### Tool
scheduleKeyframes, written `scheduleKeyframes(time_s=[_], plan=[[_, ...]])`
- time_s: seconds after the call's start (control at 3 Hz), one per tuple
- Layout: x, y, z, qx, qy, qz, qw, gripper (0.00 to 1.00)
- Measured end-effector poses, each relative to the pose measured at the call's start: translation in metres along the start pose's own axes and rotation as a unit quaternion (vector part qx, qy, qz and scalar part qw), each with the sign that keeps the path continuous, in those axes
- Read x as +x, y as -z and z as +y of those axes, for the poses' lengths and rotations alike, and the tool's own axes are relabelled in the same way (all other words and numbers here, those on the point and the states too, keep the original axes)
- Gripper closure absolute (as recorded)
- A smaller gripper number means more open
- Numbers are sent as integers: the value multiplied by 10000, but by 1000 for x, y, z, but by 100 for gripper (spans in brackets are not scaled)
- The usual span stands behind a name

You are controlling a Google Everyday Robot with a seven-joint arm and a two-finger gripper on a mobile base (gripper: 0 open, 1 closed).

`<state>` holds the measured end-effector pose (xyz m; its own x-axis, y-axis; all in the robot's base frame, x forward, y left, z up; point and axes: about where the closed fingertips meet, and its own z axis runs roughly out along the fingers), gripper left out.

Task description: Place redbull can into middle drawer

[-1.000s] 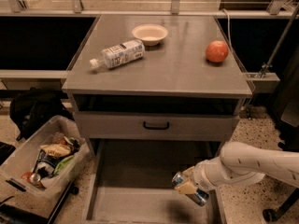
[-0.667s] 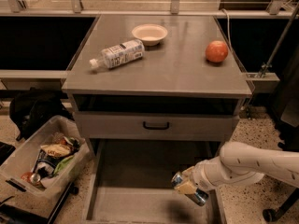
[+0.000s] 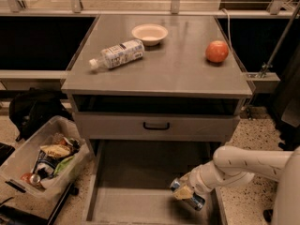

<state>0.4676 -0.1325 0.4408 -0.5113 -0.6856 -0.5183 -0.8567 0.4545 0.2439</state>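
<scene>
Claw (image 3: 184, 192): at the end of the white arm (image 3: 243, 165), which enters from the right. It sits inside the outline of the open middle drawer, below the front edge of the tabletop and toward its front right corner.
Claw state: closed around the redbull can, fingers clamped on the can's body.
Redbull can (image 3: 196, 202): held in the claw over the right front part of the drawer floor, tilted, with one end up-left and the other down-right. Contact with the floor cannot be determined.
Middle drawer (image 3: 136, 168): pulled out fully beneath the cabinet, grey floor and low side walls exposed.
Upper drawer front (image 3: 108, 125): closed, just under the front edge of the tabletop, with a black handle (image 3: 156, 125) at its centre.
Tabletop (image 3: 173, 74): grey, flat, carrying three items.
Water bottle (image 3: 117, 55): lying on its side near the left edge, cap pointing toward the front left corner.
Bowl (image 3: 149, 33): pale, upright, near the rear edge at mid-width, just beside the bottle's base.
Red fruit (image 3: 217, 51): round, near the right edge, well apart from the bowl.
Bin (image 3: 23, 161): clear plastic, on the floor left of the cabinet, containing wrappers and cans.
Black bag (image 3: 35, 109): on the floor behind the bin.
</scene>
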Motion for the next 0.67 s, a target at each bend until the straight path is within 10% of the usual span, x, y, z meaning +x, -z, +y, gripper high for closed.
scheduleKeyframes(time_s=[0.67], plan=[[47, -66, -11, -772, -603, -93, 9951, 100]])
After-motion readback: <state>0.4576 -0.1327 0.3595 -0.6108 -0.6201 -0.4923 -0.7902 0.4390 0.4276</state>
